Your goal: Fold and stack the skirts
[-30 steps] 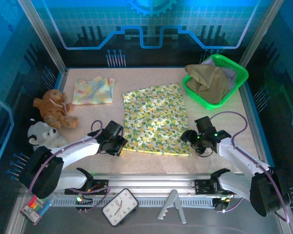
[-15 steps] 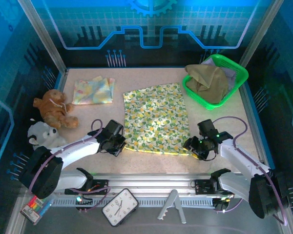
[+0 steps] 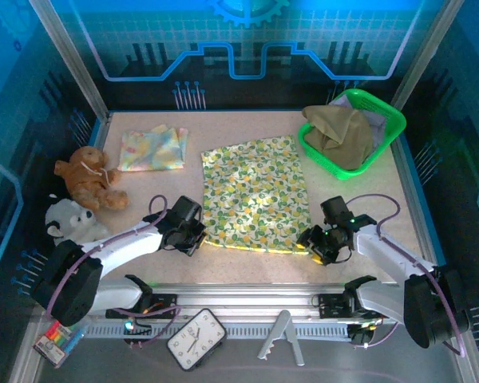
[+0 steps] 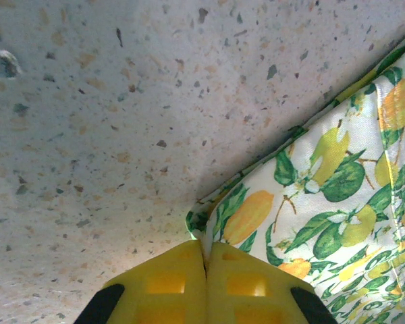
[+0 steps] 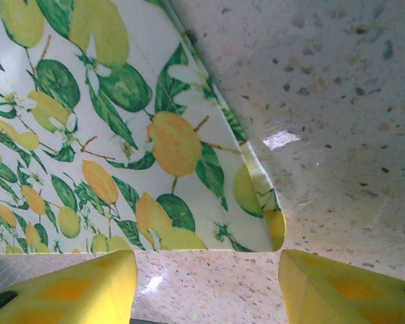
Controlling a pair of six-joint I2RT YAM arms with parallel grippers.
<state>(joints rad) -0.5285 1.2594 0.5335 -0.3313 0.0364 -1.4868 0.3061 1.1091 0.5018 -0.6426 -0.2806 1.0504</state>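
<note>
Floral skirt [image 3: 255, 195], top view: spread flat mid-table, not yet folded.
Progress, top view: first fold only being set up. The olive skirt [image 3: 339, 136] is heaped in the green basket [image 3: 387, 120], and a folded pastel cloth lies at the back left.
Room, top view: bare table [image 3: 247, 132] lies behind the skirt. The plush toys [image 3: 84, 195] are close together on the left.
Left gripper [image 4: 204, 246], left wrist view: fingers pressed together, pinching the skirt's near-left corner.
Right gripper [image 5: 206, 277], right wrist view: fingers spread, with the near-right corner lying between them, not yet gripped.
</note>
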